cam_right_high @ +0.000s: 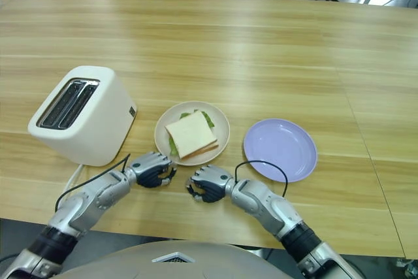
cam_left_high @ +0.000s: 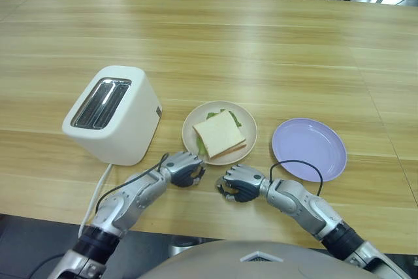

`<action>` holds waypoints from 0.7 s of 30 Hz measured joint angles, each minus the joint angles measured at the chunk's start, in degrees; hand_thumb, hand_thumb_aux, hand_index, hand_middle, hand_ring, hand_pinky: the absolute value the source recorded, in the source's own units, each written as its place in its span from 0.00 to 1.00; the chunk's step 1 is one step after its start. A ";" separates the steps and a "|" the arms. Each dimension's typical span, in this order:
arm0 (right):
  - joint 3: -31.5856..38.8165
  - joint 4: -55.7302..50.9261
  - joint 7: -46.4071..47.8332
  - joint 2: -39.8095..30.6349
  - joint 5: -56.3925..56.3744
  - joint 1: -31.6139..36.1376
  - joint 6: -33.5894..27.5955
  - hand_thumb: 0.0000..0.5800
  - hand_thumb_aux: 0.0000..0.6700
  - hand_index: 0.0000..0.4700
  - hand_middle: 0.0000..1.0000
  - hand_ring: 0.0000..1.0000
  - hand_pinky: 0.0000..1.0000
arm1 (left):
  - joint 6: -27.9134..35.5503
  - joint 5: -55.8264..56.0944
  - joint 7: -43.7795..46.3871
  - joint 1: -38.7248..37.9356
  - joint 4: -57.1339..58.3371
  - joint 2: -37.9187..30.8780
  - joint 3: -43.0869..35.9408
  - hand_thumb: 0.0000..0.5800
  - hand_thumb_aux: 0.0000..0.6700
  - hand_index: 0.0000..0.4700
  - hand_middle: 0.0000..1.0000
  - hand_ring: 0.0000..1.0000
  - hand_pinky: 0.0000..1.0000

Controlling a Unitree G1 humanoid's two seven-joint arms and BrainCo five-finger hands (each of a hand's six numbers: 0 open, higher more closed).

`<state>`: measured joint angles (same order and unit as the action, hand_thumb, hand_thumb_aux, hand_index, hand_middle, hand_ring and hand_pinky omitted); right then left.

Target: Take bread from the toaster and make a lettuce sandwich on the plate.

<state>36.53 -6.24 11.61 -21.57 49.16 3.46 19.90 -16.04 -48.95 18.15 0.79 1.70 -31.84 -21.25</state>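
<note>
1. Table [cam_left_high: 261, 50]: a wooden top that carries every item below.
2. Toaster [cam_left_high: 124, 122]: white, standing upright to the left of the beige plate [cam_left_high: 247, 129] and near it without touching. Its two slots [cam_left_high: 101, 102] face upward. Their long axis runs from the near side to the far side, leaning slightly to the right at the far end. A white cord [cam_left_high: 98, 187] leaves the toaster base toward the near table edge.
3. Purple plate [cam_left_high: 308, 148]: lies flat to the right of the beige plate, just beside it, with a narrow gap between the rims.
4. Beige plate: holds the sandwich [cam_left_high: 219, 133].
5. Sandwich: lies flat at the centre of the beige plate. A square bread slice is on top and lettuce [cam_left_high: 234, 117] shows beneath it at the far and left edges. A lower slice shows at the near right edge. The square is turned only slightly, so that one edge faces away from the robot.
6. Right hand [cam_left_high: 240, 183]: moves just above the table nearer than the beige plate, off its near right rim. The fingers are curled and grasp nothing.
7. Left hand [cam_left_high: 183, 169]: moves just above the table at the near left rim of the beige plate. The fingers are curled and grasp nothing.
</note>
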 measured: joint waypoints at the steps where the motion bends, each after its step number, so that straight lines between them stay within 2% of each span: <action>1: 0.00 -1.85 -1.33 0.95 1.23 1.98 -1.00 1.00 1.00 0.98 1.00 1.00 1.00 | 0.59 -0.72 -0.71 2.69 2.25 1.06 -0.37 1.00 1.00 0.98 1.00 1.00 1.00; 9: -1.08 -20.75 -11.95 5.07 4.28 18.58 -6.71 1.00 1.00 0.98 1.00 1.00 1.00 | 3.81 -4.75 -9.02 20.52 20.66 5.48 -3.46 1.00 1.00 0.98 1.00 1.00 1.00; 14: -1.26 -30.34 -17.32 6.47 3.97 25.60 -6.94 1.00 1.00 0.98 1.00 1.00 1.00 | 4.22 -4.97 -13.99 25.25 28.41 5.91 -4.22 1.00 1.00 0.98 1.00 1.00 1.00; 16: -1.85 -30.35 -17.95 6.49 2.85 25.99 -6.44 1.00 1.00 0.98 1.00 1.00 1.00 | 4.15 -4.65 -15.36 25.43 28.37 5.70 -4.22 1.00 1.00 0.98 1.00 1.00 1.00; 17: -2.35 -30.03 -17.95 6.46 2.10 25.89 -5.87 1.00 1.00 0.98 1.00 1.00 1.00 | 4.10 -4.49 -15.58 24.98 27.50 5.33 -4.20 1.00 0.96 0.94 0.96 0.96 0.96; 18: -3.31 -28.41 -17.25 6.15 0.05 25.17 -5.06 1.00 1.00 0.98 1.00 1.00 1.00 | 4.13 -3.69 -15.47 23.63 25.15 4.75 -3.71 0.89 0.67 0.66 0.70 0.70 0.70; 19: -4.66 -25.76 -16.39 5.77 -2.46 23.60 -3.92 1.00 1.00 0.98 0.96 0.96 0.96 | 3.96 -2.41 -15.46 21.48 21.99 4.21 -2.79 0.30 0.16 0.16 0.28 0.28 0.28; 20: -5.76 -23.49 -15.24 5.50 -5.08 22.15 -2.93 1.00 1.00 0.98 0.77 0.77 0.77 | 3.93 -1.05 -15.28 19.27 18.86 3.84 -1.77 0.00 0.00 0.00 0.00 0.00 0.00; 21: -7.28 -19.20 -13.64 4.88 -9.03 19.25 -0.71 0.56 0.33 0.33 0.60 0.60 0.60 | 3.80 1.75 -15.05 15.21 13.53 3.54 0.32 0.00 0.00 0.00 0.00 0.00 0.00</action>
<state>29.26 -25.45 -2.04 -16.70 40.13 22.71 19.20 -12.24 -47.20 3.11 16.01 15.23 -28.29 -20.92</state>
